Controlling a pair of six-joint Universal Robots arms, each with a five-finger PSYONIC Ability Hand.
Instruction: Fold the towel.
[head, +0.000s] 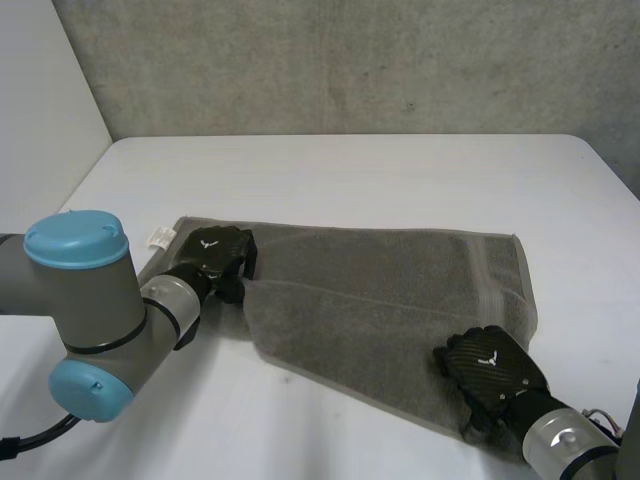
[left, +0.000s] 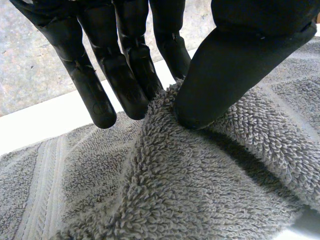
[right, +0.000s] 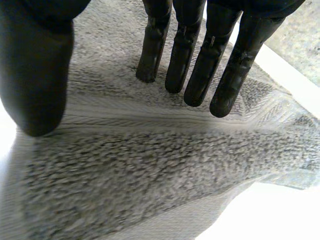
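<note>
Grey towel (left: 200, 175) — pinched (left hand (left: 120, 75)).

Grey terry towel (head: 390, 300), spread, slightly rumpled

No legible txt, white logo (head: 209, 243) on left hand (head: 226, 256), right hand (head: 503, 377)

The left hand (head: 215, 252) is pinching the towel (head: 400, 290) between thumb and fingers; the right hand (head: 492, 368) is holding its fingers straight, thumb apart.
</note>
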